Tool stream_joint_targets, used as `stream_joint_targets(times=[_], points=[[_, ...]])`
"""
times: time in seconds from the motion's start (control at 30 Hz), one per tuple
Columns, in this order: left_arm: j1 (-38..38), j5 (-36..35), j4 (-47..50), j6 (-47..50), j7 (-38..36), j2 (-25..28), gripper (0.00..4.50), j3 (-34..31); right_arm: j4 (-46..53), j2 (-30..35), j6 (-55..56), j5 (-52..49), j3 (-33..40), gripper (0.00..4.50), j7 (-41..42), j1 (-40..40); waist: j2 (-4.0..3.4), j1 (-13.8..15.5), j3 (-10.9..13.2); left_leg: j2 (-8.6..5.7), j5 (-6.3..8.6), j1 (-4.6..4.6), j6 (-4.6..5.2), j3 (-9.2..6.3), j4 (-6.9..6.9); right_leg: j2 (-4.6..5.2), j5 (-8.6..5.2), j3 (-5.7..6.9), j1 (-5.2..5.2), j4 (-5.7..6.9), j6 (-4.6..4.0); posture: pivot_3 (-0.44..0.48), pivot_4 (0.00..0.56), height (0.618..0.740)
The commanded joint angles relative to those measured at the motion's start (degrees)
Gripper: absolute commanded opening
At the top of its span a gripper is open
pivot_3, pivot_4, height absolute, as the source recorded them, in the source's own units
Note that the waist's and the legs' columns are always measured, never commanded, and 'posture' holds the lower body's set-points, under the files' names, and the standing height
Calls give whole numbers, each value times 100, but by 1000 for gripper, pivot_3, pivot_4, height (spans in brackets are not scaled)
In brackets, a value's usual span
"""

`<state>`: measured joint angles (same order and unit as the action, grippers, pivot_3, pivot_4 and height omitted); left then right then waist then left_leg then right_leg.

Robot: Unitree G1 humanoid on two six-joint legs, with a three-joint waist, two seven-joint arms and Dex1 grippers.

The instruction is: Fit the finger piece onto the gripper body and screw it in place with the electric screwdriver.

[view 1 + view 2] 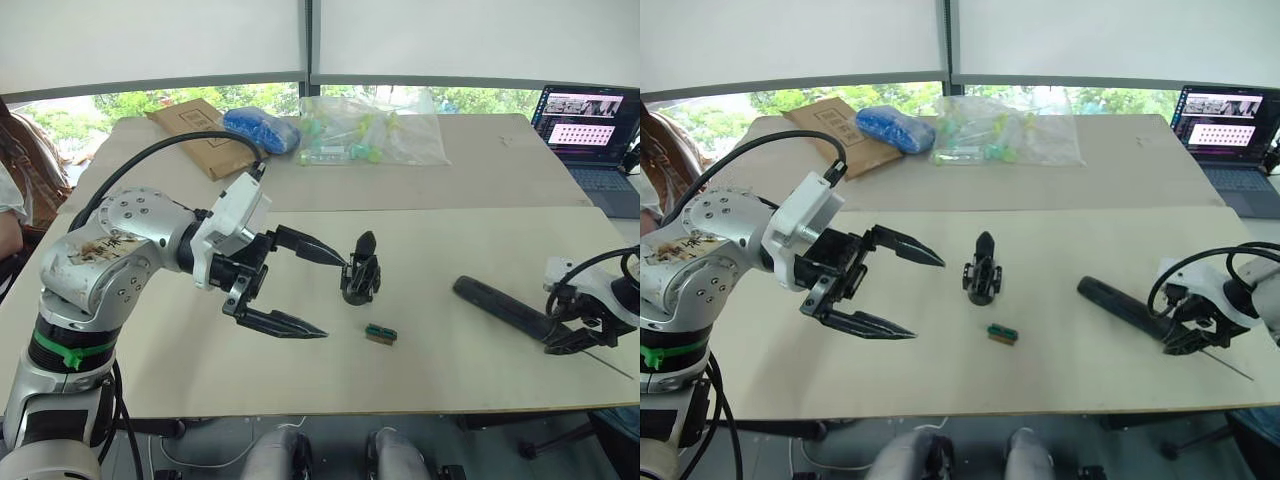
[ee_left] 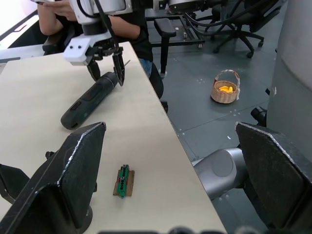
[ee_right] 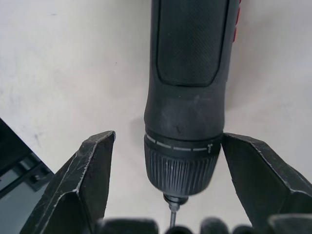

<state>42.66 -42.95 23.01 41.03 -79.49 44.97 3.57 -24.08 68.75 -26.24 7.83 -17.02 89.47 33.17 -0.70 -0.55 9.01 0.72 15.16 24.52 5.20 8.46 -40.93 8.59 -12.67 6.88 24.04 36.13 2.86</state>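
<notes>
A pale table (image 1: pixel 430 380) runs in two joined slabs under windows with drawn blinds; greenery shows below the blinds. Beyond the body (image 1: pixel 981 271), at the far edge, lie a cardboard box (image 1: pixel 205 135), a blue bag (image 1: pixel 262 130) and a clear bag of green parts (image 1: pixel 370 132). A laptop (image 1: pixel 590 135) sits at the far right corner from the body, and a person's arm (image 1: pixel 15 190) is cut off at the far left. In the left wrist view a grey floor, office chairs and a small basket (image 2: pixel 225 90) lie past the table edge.

The body stands upright mid-table. The left gripper (image 1: pixel 908 295) hangs just left of it, fingers spread wide, holding nothing. A small green block (image 1: pixel 1002 334) lies just in front of the body and slightly right.

The screwdriver (image 1: pixel 1125 307) lies flat well to the right of the body, its bit end toward the table's near right edge. The right gripper (image 1: pixel 1200 335) sits over that bit end, fingers (image 3: pixel 83 180) parted on either side of the collar, one touching or nearly so, the other clear.

No loose finger piece can be made out. The bit is thin and partly cut off in the right wrist view.
</notes>
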Motion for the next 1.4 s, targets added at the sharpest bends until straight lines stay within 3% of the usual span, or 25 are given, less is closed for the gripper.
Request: stream_joint_targets(times=[0.03,0.1,0.17,0.27,0.3,0.5,0.7,0.87,1.03,1.2,1.3,1.4], points=[[37,-9,71,-183,-25,21,4500,-26,68,-146,-328,24,-20,3817,40,112,0,-6,0,-1,0,0,0,0,1,0,0,-1,1,0,0,0,150,732],[29,24,47,-241,-23,21,4500,-4,94,-209,-368,46,-57,3576,42,61,3,-7,-1,2,0,0,0,-1,0,-4,0,2,-2,0,0,0,150,732],[30,36,33,-270,-20,27,4500,8,96,-286,-399,48,-58,3076,-17,27,5,-6,-2,2,0,-1,0,-1,-1,-4,0,2,-3,0,0,0,150,732],[31,62,-7,-310,-20,32,4500,27,28,-379,-220,109,-76,1958,-158,27,20,-12,-4,3,0,-6,0,-1,0,-5,0,3,-7,0,0,0,150,732],[37,71,-28,-318,-8,30,4500,36,-20,-361,-3,166,-90,1889,-185,41,29,-17,-6,4,0,-11,0,-1,0,-6,-1,2,-11,-1,-1,0,150,732],[115,113,-162,-332,-2,-25,4500,81,-127,-335,203,154,49,1890,-34,321,31,-27,-5,5,0,-22,-1,0,0,-8,-1,0,-21,-2,-2,0,150,732],[207,219,-325,-485,-64,-130,4500,205,85,-224,500,66,233,1890,-170,-37,32,-25,-5,5,0,-20,-1,1,2,-8,-1,-1,-19,-1,-3,0,150,732],[263,249,-423,-526,-150,-160,4500,233,874,-58,181,-522,1142,1890,-382,-340,24,-16,-2,4,0,-19,-1,1,2,-7,-1,-2,-17,0,-2,0,150,732],[302,306,-536,-574,-238,-149,4500,281,2118,61,-328,-1238,2561,1890,-789,-1364,11,66,2,4,-1,-12,-2,3,6,-6,-2,-4,-4,6,-5,0,150,732],[377,375,-719,-588,-316,-111,4500,302,3832,-1069,-1458,-2703,4706,1890,-1509,-2046,16,123,3,5,-1,-10,-2,1,2,-7,-1,0,-9,5,-6,0,150,732],[376,379,-764,-511,-342,-82,4500,323,4823,-2305,-1974,-3645,5748,1890,-2604,-2057,20,127,4,5,-2,-13,-4,-4,0,-8,1,2,-11,7,-10,0,150,732],[336,396,-788,-466,-389,-34,4500,359,5585,-3356,-2230,-4504,6332,1890,-3793,-1882,21,144,4,2,-2,-12,-5,-8,1,-7,2,1,-11,7,-10,0,150,732]])
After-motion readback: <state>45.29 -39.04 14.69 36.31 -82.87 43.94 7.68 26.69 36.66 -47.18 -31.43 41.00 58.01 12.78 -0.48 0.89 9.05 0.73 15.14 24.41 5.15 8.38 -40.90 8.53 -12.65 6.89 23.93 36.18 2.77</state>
